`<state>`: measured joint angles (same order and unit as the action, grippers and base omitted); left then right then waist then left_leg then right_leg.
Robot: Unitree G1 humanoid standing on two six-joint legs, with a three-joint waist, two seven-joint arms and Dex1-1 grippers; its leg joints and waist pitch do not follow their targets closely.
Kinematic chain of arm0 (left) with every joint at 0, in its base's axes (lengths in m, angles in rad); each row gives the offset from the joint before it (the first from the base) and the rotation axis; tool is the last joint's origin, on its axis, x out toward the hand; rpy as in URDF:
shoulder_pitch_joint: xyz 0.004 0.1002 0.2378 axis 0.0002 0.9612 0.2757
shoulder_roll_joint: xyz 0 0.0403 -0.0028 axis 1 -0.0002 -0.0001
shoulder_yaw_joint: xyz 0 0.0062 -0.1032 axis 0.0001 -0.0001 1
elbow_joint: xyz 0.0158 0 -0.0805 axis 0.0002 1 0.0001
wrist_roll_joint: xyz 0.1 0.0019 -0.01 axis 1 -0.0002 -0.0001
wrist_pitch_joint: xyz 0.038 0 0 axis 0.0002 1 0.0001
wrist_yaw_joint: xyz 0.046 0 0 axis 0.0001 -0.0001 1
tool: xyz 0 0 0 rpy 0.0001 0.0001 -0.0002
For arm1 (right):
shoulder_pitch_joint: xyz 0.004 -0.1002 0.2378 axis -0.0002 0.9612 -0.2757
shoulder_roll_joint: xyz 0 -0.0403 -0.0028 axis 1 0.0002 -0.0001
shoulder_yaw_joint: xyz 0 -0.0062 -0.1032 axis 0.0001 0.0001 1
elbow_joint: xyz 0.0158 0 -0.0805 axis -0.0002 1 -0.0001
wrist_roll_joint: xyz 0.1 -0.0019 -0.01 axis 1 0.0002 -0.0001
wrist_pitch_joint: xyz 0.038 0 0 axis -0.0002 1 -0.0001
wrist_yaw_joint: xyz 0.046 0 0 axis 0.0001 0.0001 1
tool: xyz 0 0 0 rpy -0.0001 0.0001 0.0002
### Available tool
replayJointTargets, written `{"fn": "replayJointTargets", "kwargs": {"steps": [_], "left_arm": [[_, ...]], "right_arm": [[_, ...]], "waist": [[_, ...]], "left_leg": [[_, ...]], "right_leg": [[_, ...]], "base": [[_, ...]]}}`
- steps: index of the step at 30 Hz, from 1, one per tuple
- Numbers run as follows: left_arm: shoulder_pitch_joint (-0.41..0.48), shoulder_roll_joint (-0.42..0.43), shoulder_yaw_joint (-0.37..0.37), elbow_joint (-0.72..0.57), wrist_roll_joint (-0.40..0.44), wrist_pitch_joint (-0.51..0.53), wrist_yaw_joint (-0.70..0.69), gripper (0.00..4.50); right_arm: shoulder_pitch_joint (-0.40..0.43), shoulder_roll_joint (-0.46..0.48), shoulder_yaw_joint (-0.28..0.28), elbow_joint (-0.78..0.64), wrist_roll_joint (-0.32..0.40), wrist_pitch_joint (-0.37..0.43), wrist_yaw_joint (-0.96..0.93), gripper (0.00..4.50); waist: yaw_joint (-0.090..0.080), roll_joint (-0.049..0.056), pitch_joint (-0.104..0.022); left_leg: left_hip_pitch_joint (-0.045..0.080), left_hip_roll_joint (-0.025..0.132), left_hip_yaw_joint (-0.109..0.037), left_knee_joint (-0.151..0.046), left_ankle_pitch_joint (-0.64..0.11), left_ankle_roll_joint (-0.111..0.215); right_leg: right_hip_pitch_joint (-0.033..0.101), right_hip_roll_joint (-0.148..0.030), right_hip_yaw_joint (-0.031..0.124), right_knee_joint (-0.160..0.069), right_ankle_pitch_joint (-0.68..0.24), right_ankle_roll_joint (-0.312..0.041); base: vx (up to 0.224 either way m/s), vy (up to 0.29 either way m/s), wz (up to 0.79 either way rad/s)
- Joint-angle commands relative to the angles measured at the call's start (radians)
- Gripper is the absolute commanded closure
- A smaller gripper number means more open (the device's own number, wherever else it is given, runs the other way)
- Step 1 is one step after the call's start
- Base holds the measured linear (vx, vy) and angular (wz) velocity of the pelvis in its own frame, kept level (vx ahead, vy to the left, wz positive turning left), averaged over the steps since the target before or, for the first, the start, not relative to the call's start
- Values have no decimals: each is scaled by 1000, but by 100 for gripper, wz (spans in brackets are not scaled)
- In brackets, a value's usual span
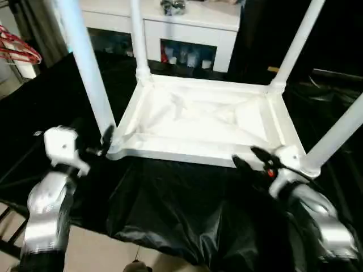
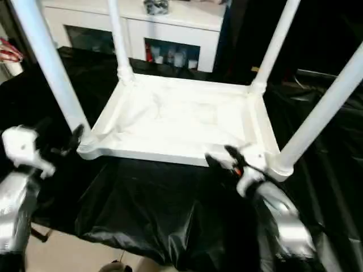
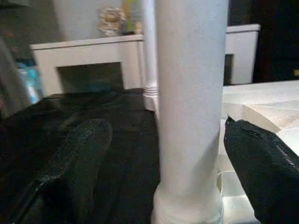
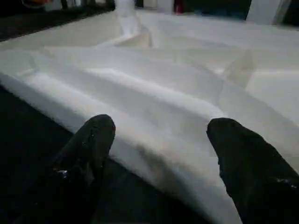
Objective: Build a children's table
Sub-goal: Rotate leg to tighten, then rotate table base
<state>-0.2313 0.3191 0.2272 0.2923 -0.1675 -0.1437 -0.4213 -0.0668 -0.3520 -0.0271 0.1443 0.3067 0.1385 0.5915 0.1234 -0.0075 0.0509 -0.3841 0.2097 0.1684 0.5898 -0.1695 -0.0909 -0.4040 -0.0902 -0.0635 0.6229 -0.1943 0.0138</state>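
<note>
The children's table lies upside down on a black cloth, its ribbed white tabletop [image 1: 198, 119] facing up. Legs stand upright in its corner sockets: near-left leg [image 1: 85, 56], far-left leg [image 1: 137, 34], far-right leg [image 1: 298, 45], near-right leg [image 1: 340, 133]. My left gripper [image 1: 105, 139] is open at the base of the near-left leg [image 3: 189, 116]; its fingers [image 3: 79, 154] stand on either side of the leg, apart from it. My right gripper [image 1: 249, 157] is closed on the tabletop's near edge [image 4: 154, 116], close to the near-right corner.
The black cloth [image 1: 170, 209] drapes over the work surface and hangs off the front edge. A white cabinet with glass doors [image 1: 187, 34] stands behind the table. Red hangers [image 1: 17, 51] hang at the far left. Beige floor [image 1: 85, 249] shows below the cloth.
</note>
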Motion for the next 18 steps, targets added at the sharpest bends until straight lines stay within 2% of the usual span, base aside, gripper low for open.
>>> {"fn": "replayJointTargets", "kwargs": {"steps": [1,4,6,7,9,10,12,14,17,18], "left_arm": [[-36,20,-12,69,29,4,-13,5],[-98,27,-3,151,19,18,-17,5],[-170,38,0,248,0,35,-38,5],[-170,38,0,248,0,35,-38,5],[-237,35,4,313,-44,54,-96,5],[-260,33,4,333,-60,55,-125,5],[-281,33,-2,345,-77,66,-179,5],[-297,38,-12,345,-102,96,-254,5],[-301,51,-29,329,-147,152,-375,5],[-294,60,-39,320,-159,175,-420,5]], "right_arm": [[24,-23,0,-67,12,60,17,88],[58,-52,5,-124,16,104,36,88],[90,-90,12,-188,34,156,61,88],[90,-90,12,-188,34,156,61,88],[92,-116,12,-192,21,184,60,88],[79,-116,10,-175,5,197,41,88],[50,-107,7,-130,-25,214,-1,88],[10,-92,2,-72,-67,226,-61,88],[-45,-78,10,-4,-122,233,-139,88],[-62,-71,14,17,-132,229,-155,88]], "waist": [[2,9,-60],[1,8,-62],[-2,7,-59],[1,8,-60],[2,6,-60],[3,7,-60],[2,2,-61],[0,7,-62],[-2,3,-62],[-1,5,-63]], "left_leg": [[15,12,-4,-81,-308,9],[10,10,-5,-80,-299,4],[10,9,-5,-80,-301,6],[16,7,-3,-77,-306,9],[13,11,-5,-80,-305,7],[18,11,-4,-78,-309,4],[12,12,-6,-80,-288,-3],[15,10,-3,-79,-270,-9],[16,9,-1,-79,-270,-14],[20,11,0,-78,-270,-17]], "right_leg": [[38,-35,39,-90,-243,-101],[44,-39,36,-88,-228,-113],[44,-40,36,-91,-246,-115],[41,-39,36,-94,-254,-112],[45,-43,35,-93,-260,-118],[39,-44,36,-94,-266,-127],[44,-47,34,-89,-237,-148],[41,-47,34,-86,-223,-167],[42,-50,34,-84,-237,-177],[39,-50,35,-84,-234,-178]], "base": [[0,0,0],[0,0,0],[0,0,0],[0,0,0],[0,0,0],[0,0,0],[0,0,0],[0,0,0],[0,0,0],[0,0,0]]}}
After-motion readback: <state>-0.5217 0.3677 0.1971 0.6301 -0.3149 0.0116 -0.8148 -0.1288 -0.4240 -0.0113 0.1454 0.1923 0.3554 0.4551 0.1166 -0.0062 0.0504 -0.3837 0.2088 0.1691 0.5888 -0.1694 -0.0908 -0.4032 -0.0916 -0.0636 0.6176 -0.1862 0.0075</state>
